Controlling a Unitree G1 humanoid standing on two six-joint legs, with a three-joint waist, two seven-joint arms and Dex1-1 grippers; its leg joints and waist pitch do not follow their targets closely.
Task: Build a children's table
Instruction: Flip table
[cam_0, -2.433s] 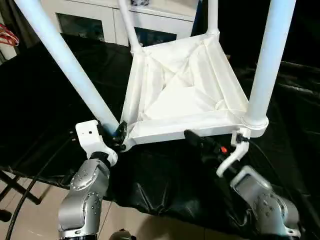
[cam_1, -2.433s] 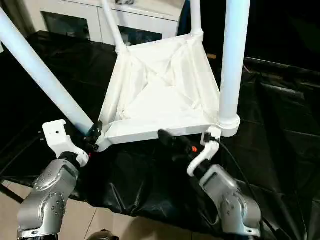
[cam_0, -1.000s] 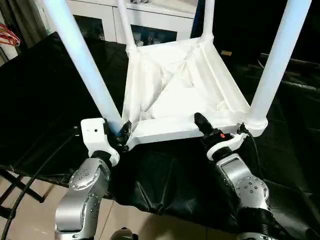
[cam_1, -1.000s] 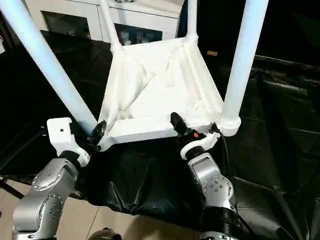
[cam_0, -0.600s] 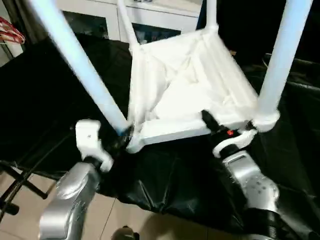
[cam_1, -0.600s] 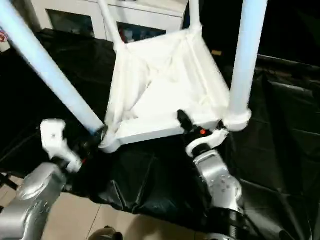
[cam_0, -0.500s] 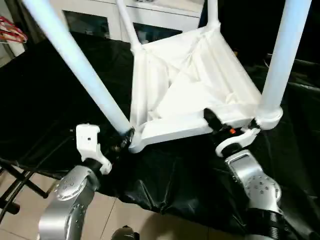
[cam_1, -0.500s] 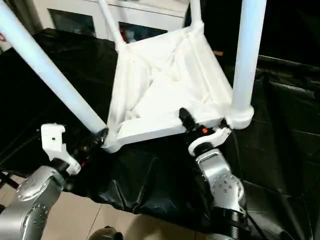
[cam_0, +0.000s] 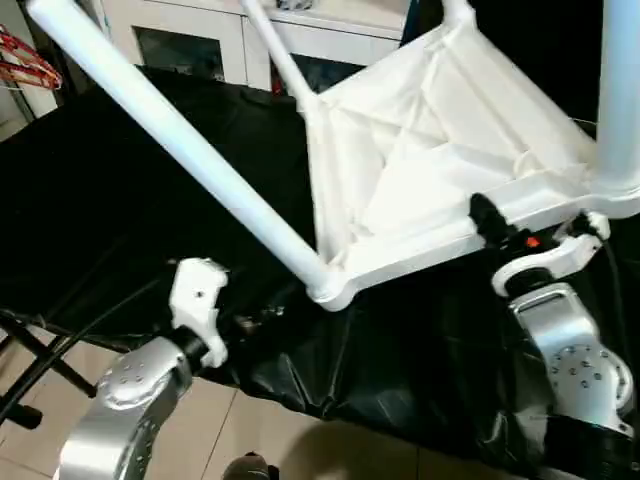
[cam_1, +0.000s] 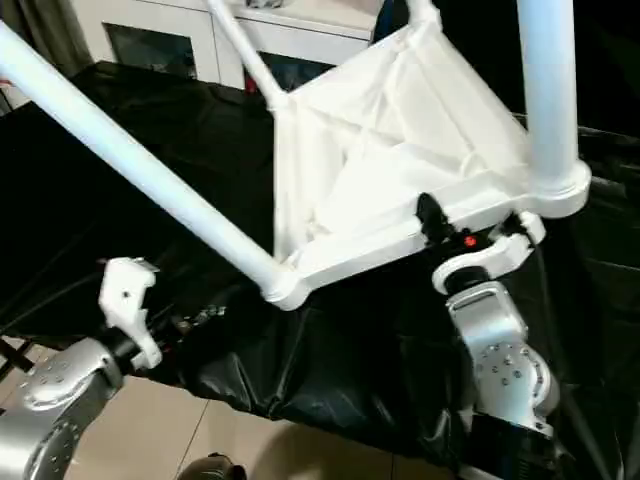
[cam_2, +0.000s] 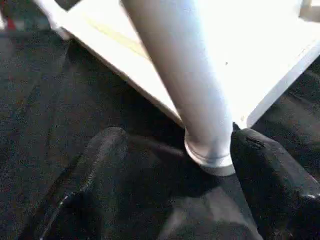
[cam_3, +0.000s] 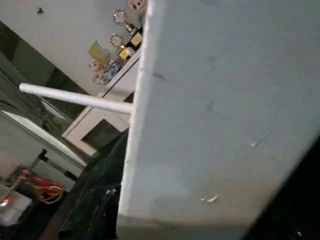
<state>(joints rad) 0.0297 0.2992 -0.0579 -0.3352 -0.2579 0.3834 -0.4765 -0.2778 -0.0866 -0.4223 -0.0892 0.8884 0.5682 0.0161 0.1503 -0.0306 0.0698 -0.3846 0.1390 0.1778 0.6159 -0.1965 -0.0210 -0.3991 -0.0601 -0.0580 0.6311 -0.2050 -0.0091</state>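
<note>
1. Now the table (cam_0: 430, 170) sits upside down and tilted on the black cloth (cam_0: 120, 200), its right side raised higher than half a second ago, while the near-left corner socket (cam_0: 330, 290) dips toward the cloth.
2. The left gripper (cam_2: 170, 175), which was pressed against that corner, has let go and drawn back; its two fingers (cam_2: 105, 165) stand wide apart, with the foot of the near-left leg (cam_0: 180, 150) between them but untouched (the wrist view shows a clear gap only on the left side).
3. The right gripper (cam_0: 490, 222) stays on the near rim (cam_0: 420, 250) of the top, one black finger lying over the edge beside the near-right leg (cam_1: 548, 90). It appears closed on the rim, since the table is held tilted by that side alone.
4. All four legs are seated in their sockets: the two far ones (cam_0: 275, 50) point up toward the cabinet (cam_0: 210, 30), so I judge the assembly itself done.
5. What the change means: the table's weight now hangs on one gripper and one low corner, so this looks like the start of turning it over onto its legs.
6. The risk is that the low corner slides on the cloth, or the rim slips from the right gripper, as the tilt grows.
</note>
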